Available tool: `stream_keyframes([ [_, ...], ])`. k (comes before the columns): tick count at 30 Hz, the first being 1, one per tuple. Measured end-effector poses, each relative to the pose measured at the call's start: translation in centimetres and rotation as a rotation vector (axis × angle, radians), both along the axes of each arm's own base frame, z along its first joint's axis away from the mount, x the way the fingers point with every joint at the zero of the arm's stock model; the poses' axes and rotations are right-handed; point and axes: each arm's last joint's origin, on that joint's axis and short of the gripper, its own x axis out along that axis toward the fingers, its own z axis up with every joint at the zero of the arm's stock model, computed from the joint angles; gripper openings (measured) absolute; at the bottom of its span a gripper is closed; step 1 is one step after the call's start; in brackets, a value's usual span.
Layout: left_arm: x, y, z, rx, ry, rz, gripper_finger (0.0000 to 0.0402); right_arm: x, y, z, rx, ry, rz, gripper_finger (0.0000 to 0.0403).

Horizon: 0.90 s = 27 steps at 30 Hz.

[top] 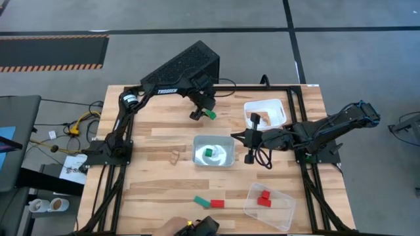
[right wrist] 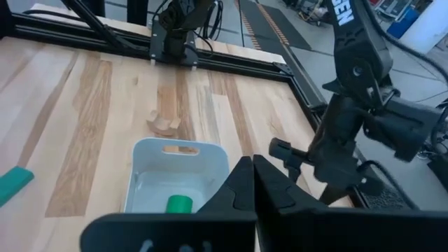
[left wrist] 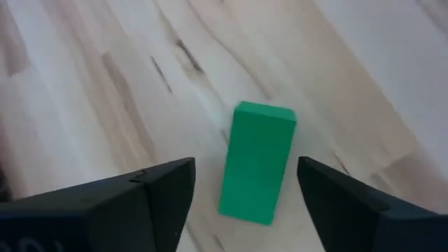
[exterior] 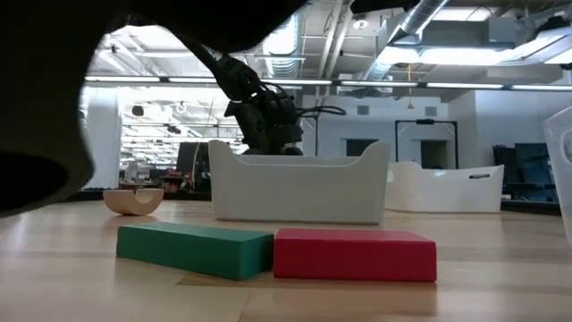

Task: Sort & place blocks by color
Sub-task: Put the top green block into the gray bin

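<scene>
Because the left gripper [left wrist: 245,192] straddled the upright green rectangular wooden block [left wrist: 256,162] with fingers apart and untouching, an off-centre closure might have toppled it, while the right gripper [right wrist: 248,183] waited pressed together.

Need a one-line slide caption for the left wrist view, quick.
Left gripper open, straddling an upright green block on the wooden table.

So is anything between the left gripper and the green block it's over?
Nothing visible. In the left wrist view the green block stands on bare table between the open fingers of the left gripper, with a clear gap on each side. The right gripper waits shut by the middle tray.
</scene>
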Motion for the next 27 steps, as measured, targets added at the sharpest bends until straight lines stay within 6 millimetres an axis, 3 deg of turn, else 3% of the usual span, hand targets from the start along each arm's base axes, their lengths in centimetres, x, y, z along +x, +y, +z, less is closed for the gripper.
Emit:
stream_keyframes([
  [14, -0.4, 0.9, -0.2, -0.010, 0.030, 0.057, 0.0064, 0.0, 0.0, 0.0, 0.007, -0.004, -0.003, 0.0007],
  [27, -1.2, 3.7, -0.3, 0.150, 0.025, 0.167, 0.0053, 0.1, 0.0, 0.3, 0.015, -0.033, -0.005, 0.0007],
])
